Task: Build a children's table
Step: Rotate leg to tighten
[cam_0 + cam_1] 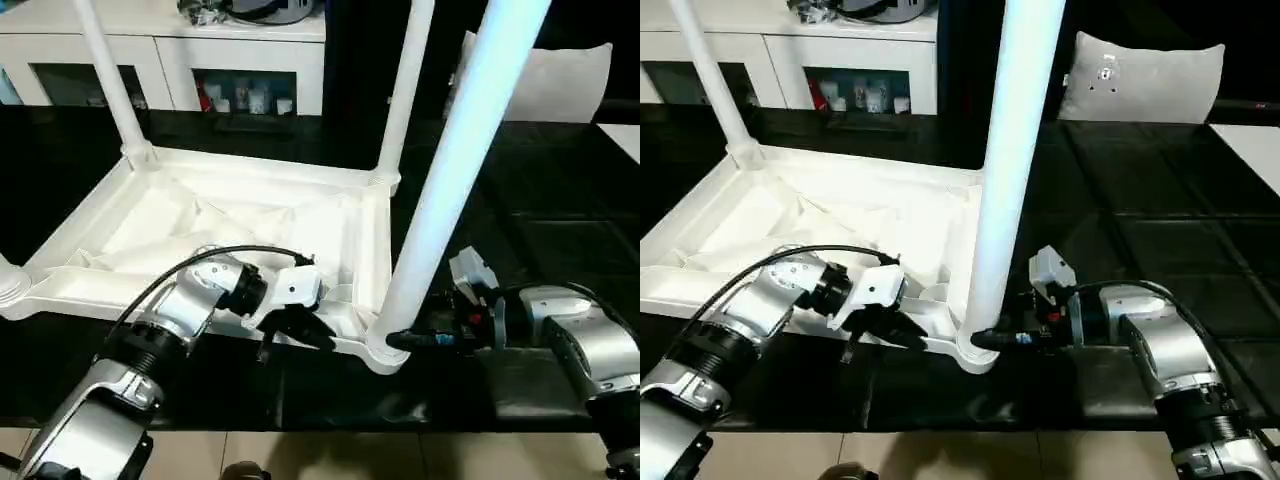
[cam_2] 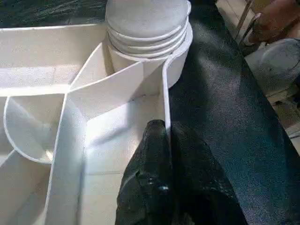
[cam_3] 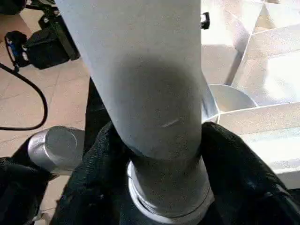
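The children's table's white tabletop (image 1: 200, 215) lies upside down on a black surface, ribs facing up. Legs stand upright in its far left corner (image 1: 110, 80) and far right corner (image 1: 405, 90). A third leg (image 1: 450, 170) rises from the near right corner socket (image 2: 147, 33). My right gripper (image 1: 400, 340) reaches in from the right and its black fingers (image 3: 234, 159) press both sides of that leg's base (image 3: 145, 84). My left gripper (image 1: 295, 330) is shut on the thin near rim of the tabletop (image 2: 165, 93), just left of that socket.
The black work surface (image 1: 540, 230) ends close to me, with tan floor (image 1: 330, 455) below its front edge. A grey cushion (image 1: 1140, 80) sits at the back right. White cabinets (image 1: 160, 50) stand behind the tabletop. Another leg base (image 1: 8, 282) shows at the tabletop's near left corner.
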